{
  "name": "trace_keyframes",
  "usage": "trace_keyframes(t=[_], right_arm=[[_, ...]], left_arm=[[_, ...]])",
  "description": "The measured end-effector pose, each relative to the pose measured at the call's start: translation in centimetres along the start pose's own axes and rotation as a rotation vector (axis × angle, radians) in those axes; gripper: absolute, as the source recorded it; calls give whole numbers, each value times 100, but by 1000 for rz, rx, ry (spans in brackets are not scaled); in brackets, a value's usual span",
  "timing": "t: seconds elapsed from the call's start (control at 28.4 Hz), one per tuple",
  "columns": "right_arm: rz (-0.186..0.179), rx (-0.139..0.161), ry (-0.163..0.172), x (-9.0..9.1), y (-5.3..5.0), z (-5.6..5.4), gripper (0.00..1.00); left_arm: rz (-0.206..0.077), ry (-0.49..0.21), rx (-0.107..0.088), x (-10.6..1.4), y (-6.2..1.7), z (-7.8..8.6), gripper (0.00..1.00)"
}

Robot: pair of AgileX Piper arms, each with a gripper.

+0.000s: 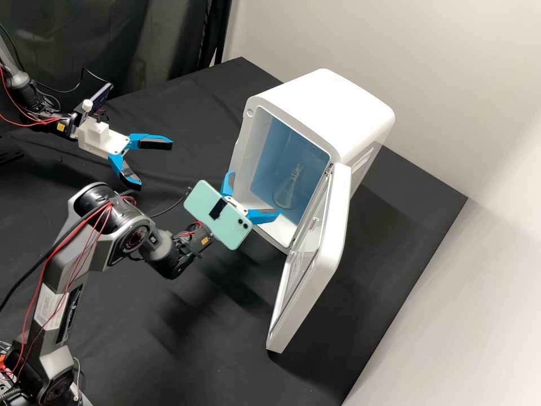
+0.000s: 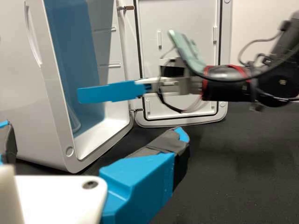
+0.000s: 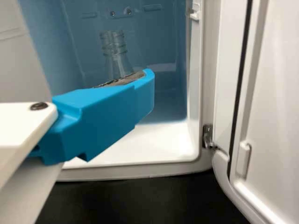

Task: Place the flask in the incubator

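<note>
One flask (image 1: pixel 287 189) stands inside the incubator (image 1: pixel 332 107) — right claw (image 1: pixel 253 196) at its opening.

bench (image 1: pixel 186 338): was covered in wrinkled black cloth | wall (image 1: pixel 451 67): plain white, stood behind and right of bench | curtain (image 1: pixel 112 39): dark, hung at far-left corner

Grey arms (image 1: pixel 84 242), red cables (image 1: pixel 38 293), white pincers (image 1: pixel 152 163), seemingly black-tipped blue fingers (image 1: pixel 141 138).
</note>
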Motion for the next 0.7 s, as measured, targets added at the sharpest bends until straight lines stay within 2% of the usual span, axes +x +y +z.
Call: trace_keyframes(t=[0.04, 0.11, 0.21, 0.39, 0.46, 0.53, 0.6, 0.67, 0.7], right_arm=[[-5, -3, -8, -85, -23, 1, 100], [0, 1, -47, -284, -26, -23, 100], [-17, 0, -60, -464, -23, -39, 100], [-14, 0, -55, -536, -6, -63, 100], [-14, 0, -55, -536, -6, -63, 100], [-11, 0, -51, -536, -3, -66, 100], [-11, 0, -51, -536, -3, -66, 100], [-11, 0, -51, -536, -3, -66, 100], [-11, 0, -51, -536, -3, -66, 100]], left_arm=[[0, 0, 0, 0, 0, 0, 100], [-1, -3, 1, 1, -1, 6, 100], [-2, -10, 1, 7, -4, 24, 100], [-1, -15, 3, -3, 2, 39, 100], [10, -6, 3, -27, 32, 41, 100], [30, 8, 13, -59, 99, 4, 100], [63, 34, 0, -98, 182, -45, 100], [90, 59, -41, -124, 239, -80, 100], [97, 60, -53, -127, 247, -85, 100]])
